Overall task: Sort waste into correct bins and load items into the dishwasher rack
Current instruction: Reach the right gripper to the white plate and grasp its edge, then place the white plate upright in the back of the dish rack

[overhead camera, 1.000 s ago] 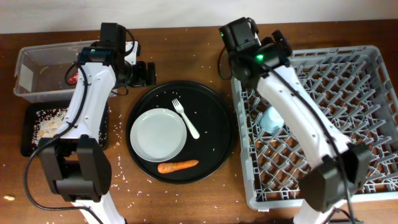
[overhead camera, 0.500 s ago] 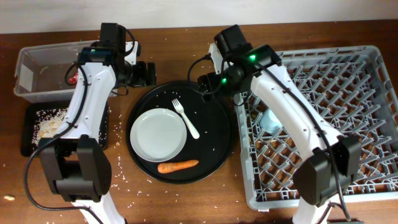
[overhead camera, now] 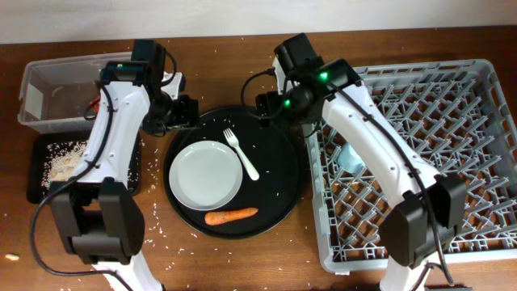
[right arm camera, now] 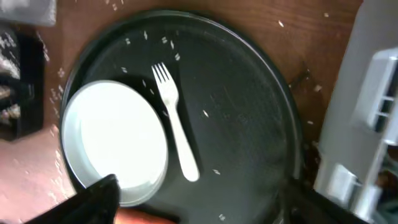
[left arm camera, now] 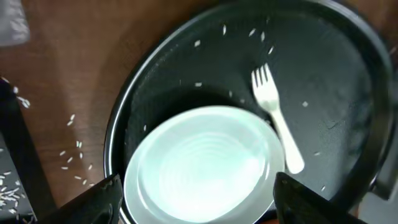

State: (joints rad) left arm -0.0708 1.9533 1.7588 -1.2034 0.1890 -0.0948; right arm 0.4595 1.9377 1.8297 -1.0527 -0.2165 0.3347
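On the round black tray (overhead camera: 279, 182) lie a light grey plate (overhead camera: 206, 174), a white fork (overhead camera: 241, 153) and an orange carrot (overhead camera: 230, 216). My left gripper (overhead camera: 182, 113) hovers open over the tray's upper left rim. In the left wrist view its jaws (left arm camera: 199, 208) straddle the plate (left arm camera: 205, 162) from above, with the fork (left arm camera: 277, 121) to the right. My right gripper (overhead camera: 266, 105) hovers open over the tray's upper edge. In the right wrist view, the gripper (right arm camera: 205, 208) stands above the fork (right arm camera: 177, 124), the plate (right arm camera: 115, 140) and the carrot (right arm camera: 143, 218). A light-blue cup (overhead camera: 353, 155) sits in the dishwasher rack (overhead camera: 436, 121).
The clear tub (overhead camera: 48, 89) stands at the far left, with the shallow black tray (overhead camera: 39, 190) holding rice crumbs (overhead camera: 60, 162) in front of it. Loose rice grains lie scattered on the brown table and the round tray. The rack's wall (right arm camera: 373, 112) is close on the right.
My right arm has swung left from above the rack to the round tray's upper edge. The left gripper has shifted slightly down toward the tray.
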